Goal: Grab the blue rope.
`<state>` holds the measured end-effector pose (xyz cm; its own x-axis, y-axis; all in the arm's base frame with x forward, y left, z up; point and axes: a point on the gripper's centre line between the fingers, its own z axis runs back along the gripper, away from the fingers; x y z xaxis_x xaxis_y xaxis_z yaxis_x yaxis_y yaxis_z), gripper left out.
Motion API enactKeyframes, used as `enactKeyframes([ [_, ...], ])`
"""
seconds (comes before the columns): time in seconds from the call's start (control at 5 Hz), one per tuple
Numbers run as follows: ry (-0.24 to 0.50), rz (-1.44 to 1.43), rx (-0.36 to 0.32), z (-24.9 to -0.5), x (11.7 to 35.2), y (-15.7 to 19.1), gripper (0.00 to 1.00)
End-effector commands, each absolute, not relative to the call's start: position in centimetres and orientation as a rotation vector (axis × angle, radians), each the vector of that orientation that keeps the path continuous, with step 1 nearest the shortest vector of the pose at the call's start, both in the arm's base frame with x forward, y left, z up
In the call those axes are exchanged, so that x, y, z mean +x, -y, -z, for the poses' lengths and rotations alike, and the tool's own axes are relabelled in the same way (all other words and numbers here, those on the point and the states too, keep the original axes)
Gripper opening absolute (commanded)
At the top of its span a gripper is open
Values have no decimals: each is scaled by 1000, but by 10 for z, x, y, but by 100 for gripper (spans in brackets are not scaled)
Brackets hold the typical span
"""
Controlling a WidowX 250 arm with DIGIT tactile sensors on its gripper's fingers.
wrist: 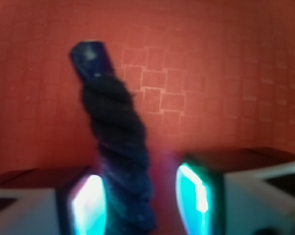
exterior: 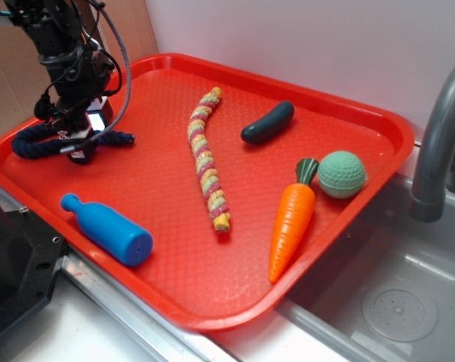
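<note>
The blue rope (exterior: 29,142), a thick dark navy twisted cord, lies bent at the far left of the red tray (exterior: 378,124). Its knobbed end (exterior: 126,137) points right. My gripper (exterior: 79,153) is down over the rope's middle and hides that part. In the wrist view the rope (wrist: 119,142) runs up between my two glowing pads. It lies against the left pad (wrist: 88,205), and a strip of tray shows between it and the right pad (wrist: 193,196). The gripper (wrist: 142,198) is open around the rope.
On the tray also lie a bright blue bottle (exterior: 106,228), a pink-yellow braided rope (exterior: 206,158), a dark green cucumber (exterior: 267,123), an orange carrot (exterior: 291,222) and a green ball (exterior: 342,174). A sink with a grey faucet (exterior: 437,143) is at the right.
</note>
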<state>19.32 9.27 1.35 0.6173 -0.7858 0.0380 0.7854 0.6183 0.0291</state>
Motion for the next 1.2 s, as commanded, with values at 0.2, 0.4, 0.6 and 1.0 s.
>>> enactKeyframes([
  [0.2, 96, 857, 132, -121, 202, 3, 0],
  [0.4, 97, 605, 103, -173, 203, 12, 0],
  [0.6, 125, 350, 26, -211, 202, 2, 0],
  [1.0, 203, -153, 17, -226, 190, -38, 0],
])
